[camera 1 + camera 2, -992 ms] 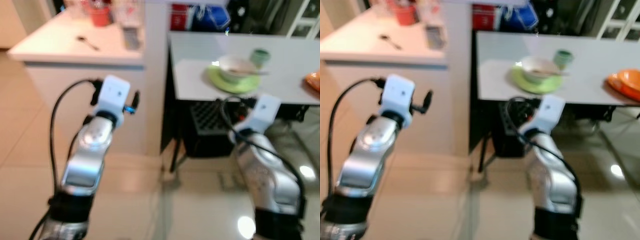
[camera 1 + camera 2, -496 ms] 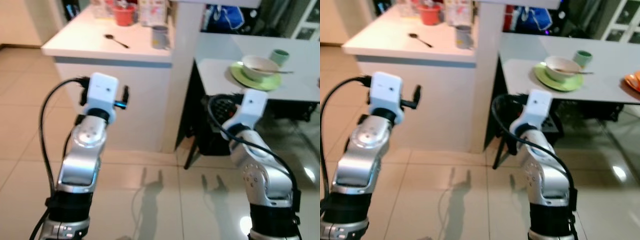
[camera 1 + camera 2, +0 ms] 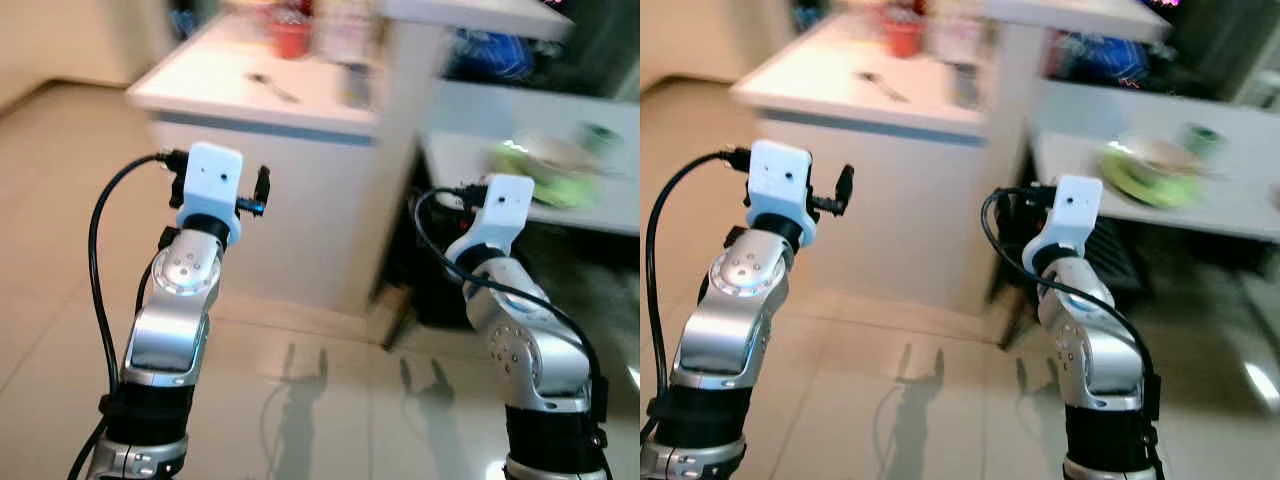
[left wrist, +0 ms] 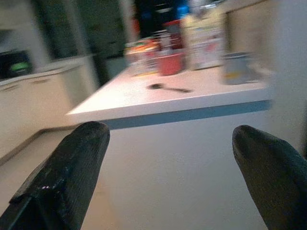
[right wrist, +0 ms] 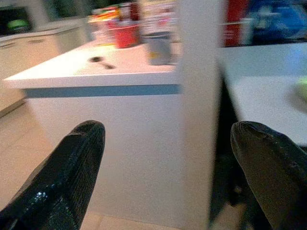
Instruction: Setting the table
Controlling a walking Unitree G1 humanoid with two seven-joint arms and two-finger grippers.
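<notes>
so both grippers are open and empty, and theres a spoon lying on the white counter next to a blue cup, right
Yes: the cup near the spoon is grey-blue, as the left wrist view shows. The rest holds: the left gripper and right gripper are open and empty, and the spoon lies on the white counter.

The right gripper point(image 5: 165, 177), its two black fingers point(image 5: 62, 177) wide apart, faces a white counter point(image 5: 100, 72). A dark spoon point(image 5: 101, 62) lies near its front edge; a grey cup point(image 5: 158, 48) and red container point(image 5: 125, 34) stand farther back.

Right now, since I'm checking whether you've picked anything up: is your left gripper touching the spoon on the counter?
Apart. In the left wrist view, the open left gripper sits short of the counter, with the spoon lying farther back on top.
</notes>
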